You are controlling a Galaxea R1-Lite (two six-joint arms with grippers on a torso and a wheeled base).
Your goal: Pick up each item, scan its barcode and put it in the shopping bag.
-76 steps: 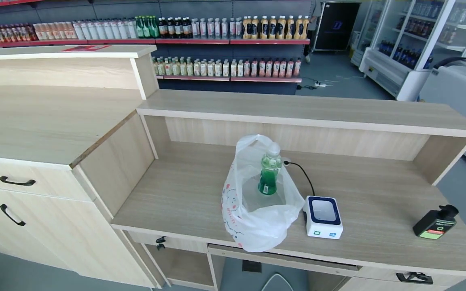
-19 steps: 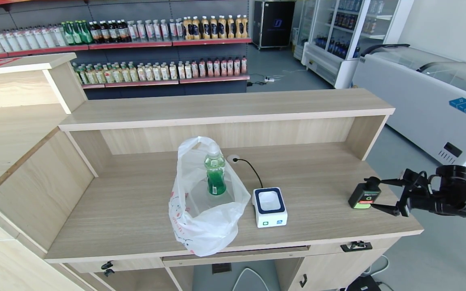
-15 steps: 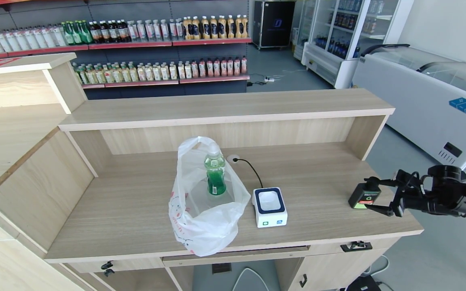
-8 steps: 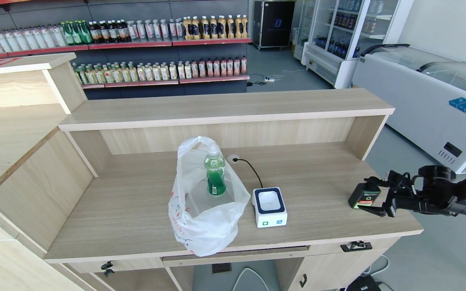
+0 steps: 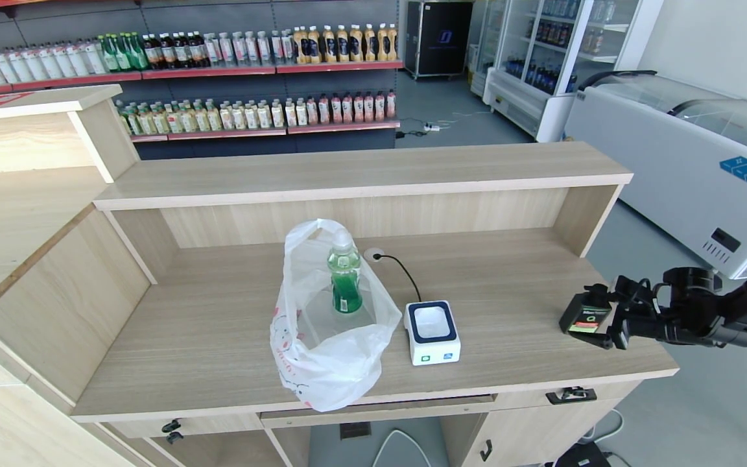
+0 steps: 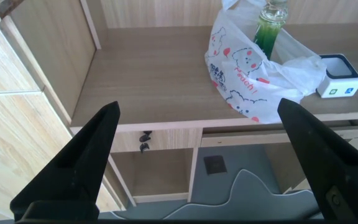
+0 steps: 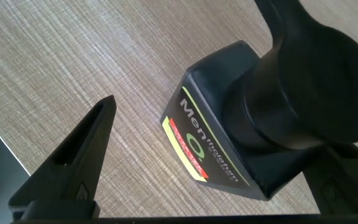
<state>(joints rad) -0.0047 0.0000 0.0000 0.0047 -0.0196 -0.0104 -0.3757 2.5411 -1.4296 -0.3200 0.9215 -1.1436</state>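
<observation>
A black bottle with a green and red label [image 5: 583, 316] stands at the counter's right end. My right gripper [image 5: 602, 318] is open and straddles it from the right. In the right wrist view the black bottle [image 7: 229, 143] rests against one finger, and a gap separates it from the other finger [image 7: 73, 168]. A white shopping bag [image 5: 321, 350] stands open mid-counter with a green bottle [image 5: 345, 279] upright inside. The white and blue scanner [image 5: 432, 332] sits just right of the bag. My left gripper [image 6: 199, 109] hangs open with nothing in it, high before the counter's front, facing the shopping bag [image 6: 241, 81].
The wooden counter [image 5: 509, 279] has a raised back shelf and a side wall at the right rear. The scanner's black cable [image 5: 406, 272] runs to a hole at the back. A taller cabinet [image 5: 23, 194] stands to the left. Drawers sit under the front edge.
My right gripper slid left along the black bottle and its fingers reached further around it. The bottle shifted slightly. The head camera turned right after the oldest frame.
</observation>
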